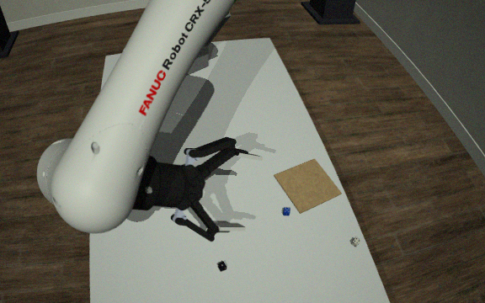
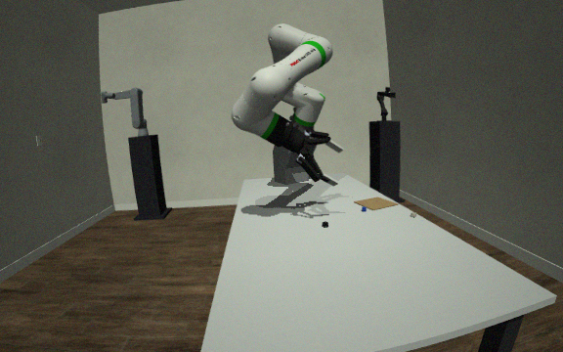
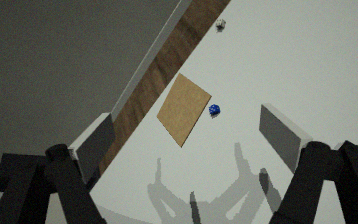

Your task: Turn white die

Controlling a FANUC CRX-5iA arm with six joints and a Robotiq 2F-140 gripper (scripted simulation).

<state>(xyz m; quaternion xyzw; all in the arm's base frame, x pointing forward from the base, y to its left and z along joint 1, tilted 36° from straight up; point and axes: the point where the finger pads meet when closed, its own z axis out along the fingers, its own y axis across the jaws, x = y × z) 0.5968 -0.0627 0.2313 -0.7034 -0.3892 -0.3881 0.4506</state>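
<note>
The white die lies on the table near its right edge, off the mat; its top number is too small to read surely. The tan square mat lies near the same edge. The blue die lies just beside the mat. The black die lies farther off and is not in the wrist view. My gripper is wide open and empty, tilted above the table, short of the mat and the dice.
The white table carries the mat and dice. Its right edge runs close past the mat and the white die. The blue die is close to the mat's corner. Two dark pedestals stand beyond the table.
</note>
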